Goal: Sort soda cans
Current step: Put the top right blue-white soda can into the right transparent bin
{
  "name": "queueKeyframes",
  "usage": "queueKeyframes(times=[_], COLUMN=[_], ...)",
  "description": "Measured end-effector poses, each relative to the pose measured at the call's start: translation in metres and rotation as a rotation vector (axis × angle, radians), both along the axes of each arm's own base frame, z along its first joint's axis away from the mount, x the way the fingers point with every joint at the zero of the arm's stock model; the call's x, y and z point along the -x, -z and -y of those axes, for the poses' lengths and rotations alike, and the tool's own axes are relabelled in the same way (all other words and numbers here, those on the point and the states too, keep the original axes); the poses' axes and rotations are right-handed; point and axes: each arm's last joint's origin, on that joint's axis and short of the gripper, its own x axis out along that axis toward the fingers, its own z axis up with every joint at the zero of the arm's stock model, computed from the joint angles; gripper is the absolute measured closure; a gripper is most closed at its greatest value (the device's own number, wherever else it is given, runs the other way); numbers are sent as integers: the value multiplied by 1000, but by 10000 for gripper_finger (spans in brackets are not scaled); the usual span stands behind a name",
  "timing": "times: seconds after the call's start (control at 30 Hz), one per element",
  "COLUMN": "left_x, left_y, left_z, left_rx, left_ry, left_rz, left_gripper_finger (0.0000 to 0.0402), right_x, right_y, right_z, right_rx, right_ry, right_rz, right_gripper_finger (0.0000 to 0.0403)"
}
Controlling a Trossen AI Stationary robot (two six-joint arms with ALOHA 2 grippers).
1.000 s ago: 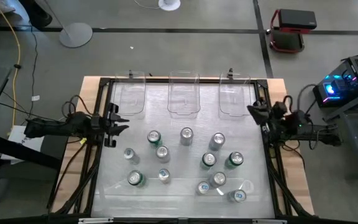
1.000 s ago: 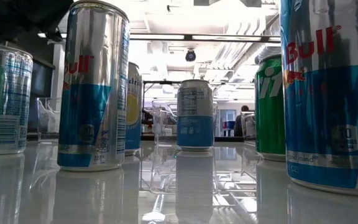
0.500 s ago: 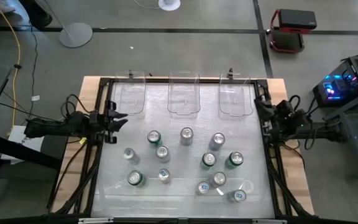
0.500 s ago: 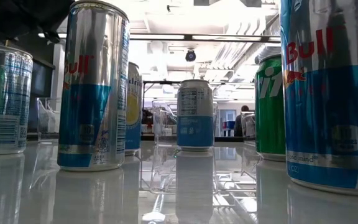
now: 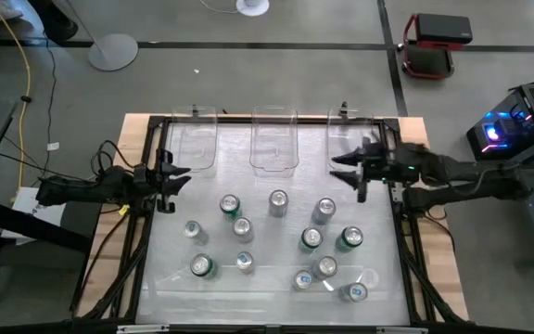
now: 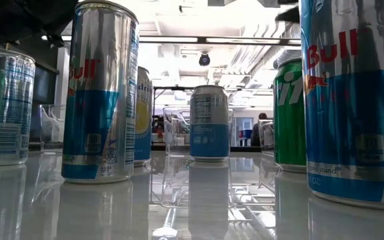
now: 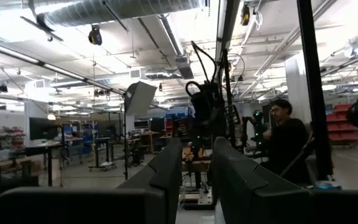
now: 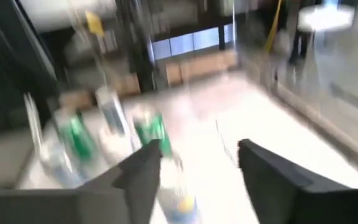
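Several soda cans (image 5: 278, 199) stand upright on the glossy white table top (image 5: 267, 297), green ones (image 5: 349, 238) mixed with silver-and-blue ones (image 5: 324, 209). In the low view they rise close by, a silver-and-blue can (image 6: 102, 93) and a green can (image 6: 290, 113) among them. My right gripper (image 5: 341, 168) hangs open above the table's right part, near the right bin, with nothing between its fingers (image 8: 266, 168). My left gripper (image 5: 176, 177) waits at the table's left edge. Its fingers (image 7: 166, 171) stand a narrow gap apart with nothing between them.
Three clear plastic bins stand in a row along the far edge: left (image 5: 196, 144), middle (image 5: 274, 139), right (image 5: 350, 144). A dark frame (image 5: 151, 148) borders the table. Bare table top lies between the bins and the cans. A person (image 7: 286, 143) is in the room beyond.
My right gripper has swung from the table's right edge out over the table toward the left, sinking and tipping from upward to slightly downward, and its fingers have opened. The cans have stayed in place.
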Motion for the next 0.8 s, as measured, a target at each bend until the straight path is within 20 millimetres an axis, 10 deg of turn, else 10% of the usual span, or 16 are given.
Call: queueKeyframes(times=[0.37, 0.8], left_x=[-2, -2], left_y=[5, 5], left_z=[0, 0], left_rx=[102, 101], left_ry=[46, 44], left_rz=[-39, -49], left_gripper_finger=[323, 323], right_x=[-60, -110], right_y=[-40, 7], right_z=[1, -20], right_rx=[138, 131], right_ry=[-103, -357], right_rz=[-522, -955], right_gripper_finger=[66, 64])
